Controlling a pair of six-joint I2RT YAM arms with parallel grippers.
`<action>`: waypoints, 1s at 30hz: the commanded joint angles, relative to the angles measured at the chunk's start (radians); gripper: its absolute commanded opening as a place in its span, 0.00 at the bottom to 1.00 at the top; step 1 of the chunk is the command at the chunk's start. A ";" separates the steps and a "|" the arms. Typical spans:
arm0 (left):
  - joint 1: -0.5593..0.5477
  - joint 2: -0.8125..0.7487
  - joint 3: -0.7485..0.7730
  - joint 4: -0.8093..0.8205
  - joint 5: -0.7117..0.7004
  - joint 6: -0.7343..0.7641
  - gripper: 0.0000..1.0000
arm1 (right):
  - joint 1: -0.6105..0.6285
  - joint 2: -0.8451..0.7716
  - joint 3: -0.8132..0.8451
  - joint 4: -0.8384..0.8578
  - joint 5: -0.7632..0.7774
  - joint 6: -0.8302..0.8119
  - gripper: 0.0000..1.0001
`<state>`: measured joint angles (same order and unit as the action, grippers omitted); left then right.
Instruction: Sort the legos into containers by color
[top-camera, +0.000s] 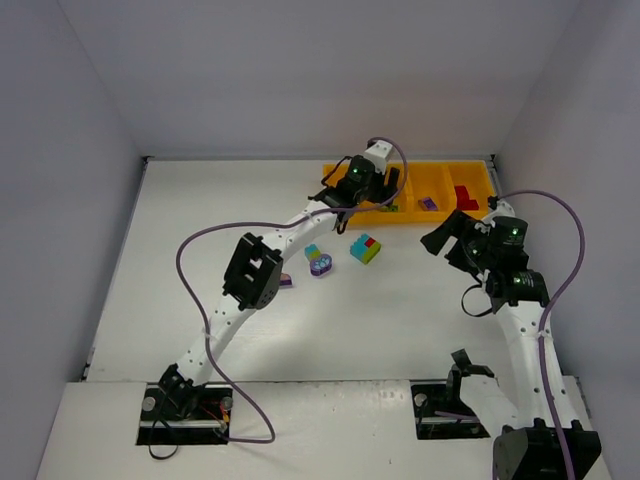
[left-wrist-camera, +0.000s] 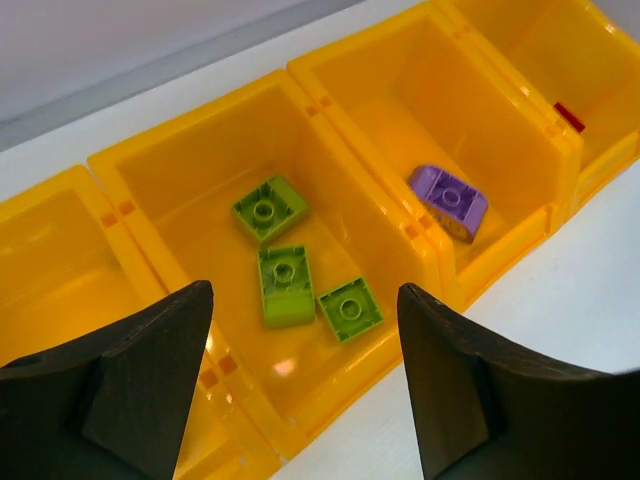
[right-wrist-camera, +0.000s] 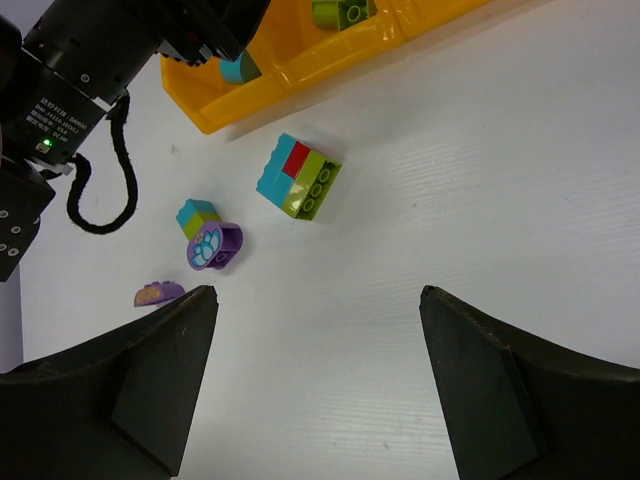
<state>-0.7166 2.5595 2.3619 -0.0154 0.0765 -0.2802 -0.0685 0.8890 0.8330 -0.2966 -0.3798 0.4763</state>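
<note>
Well, the only writing we find is fine white print on the black housing of the left arm in the right wrist view, too small to read. The left gripper (left-wrist-camera: 305, 325) hangs over the yellow tray (left-wrist-camera: 300, 75), its claw spread with nothing between the fingers. Beneath it, three lime bricks (left-wrist-camera: 284, 285) lie in the second compartment, a purple brick (left-wrist-camera: 448, 198) in the third and a red brick (left-wrist-camera: 568, 116) in the fourth. The tray lies along the far edge of the table (top-camera: 200, 300), its right end near the right wall. The right gripper (right-wrist-camera: 318, 300) hovers above bare tabletop, its claw also spread and holding nothing. Loose on the table just in front of the tray we see a teal, red and lime cluster (top-camera: 366, 248), beside it a teal, lime and purple cluster (top-camera: 317, 261), and a small purple piece (top-camera: 286, 281) partly under the left arm. White surface runs open from these to the near and left edges.
</note>
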 joint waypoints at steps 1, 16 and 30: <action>-0.001 -0.189 -0.031 0.083 -0.032 0.007 0.68 | 0.021 0.008 0.009 0.036 -0.019 -0.048 0.79; 0.173 -0.896 -0.803 -0.185 -0.195 -0.206 0.68 | 0.449 0.346 0.218 0.178 0.012 -0.328 0.80; 0.427 -1.432 -1.308 -0.477 -0.219 -0.280 0.68 | 0.840 0.956 0.586 0.188 0.010 -0.659 0.82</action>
<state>-0.3206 1.2514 1.0504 -0.4374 -0.1211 -0.5335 0.7387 1.7866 1.3422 -0.1349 -0.3717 -0.0921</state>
